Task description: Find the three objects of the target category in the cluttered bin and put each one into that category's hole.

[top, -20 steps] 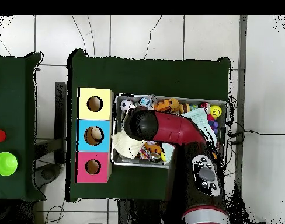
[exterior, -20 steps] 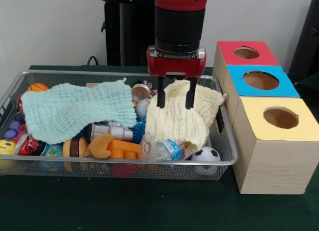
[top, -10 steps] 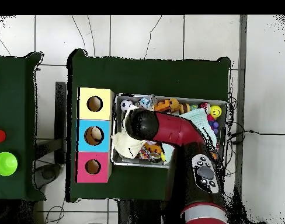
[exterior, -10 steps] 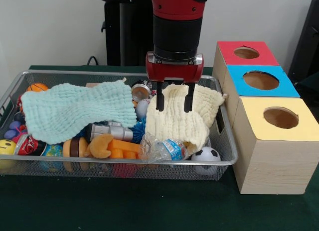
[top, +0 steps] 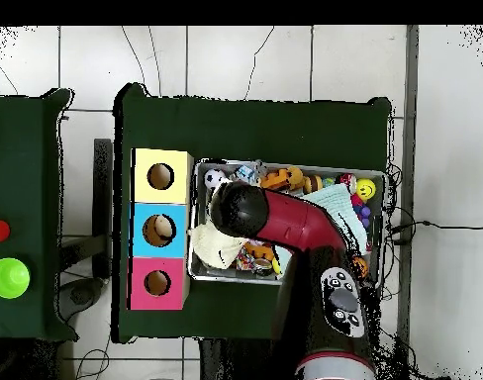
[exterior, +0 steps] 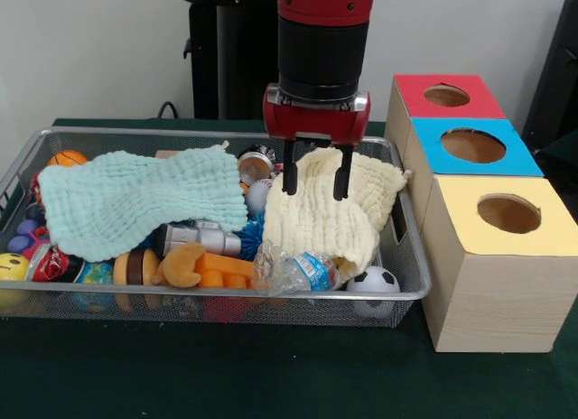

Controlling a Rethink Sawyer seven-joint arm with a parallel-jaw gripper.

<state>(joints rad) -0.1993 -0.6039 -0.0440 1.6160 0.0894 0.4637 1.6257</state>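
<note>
gripper sits slightly higher over the yellow cloth than 1 s ago, fingers spread the same; arm elbow shifts in overhead.

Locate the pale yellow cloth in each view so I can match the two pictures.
Front view: the pale yellow cloth lies in the wire bin's right part, beneath the open gripper.
Overhead view: the pale yellow cloth shows at the bin's left end, mostly hidden under the arm.
Shared landmark: the blue box, middle of the three, stands beside that end of the bin.
</note>
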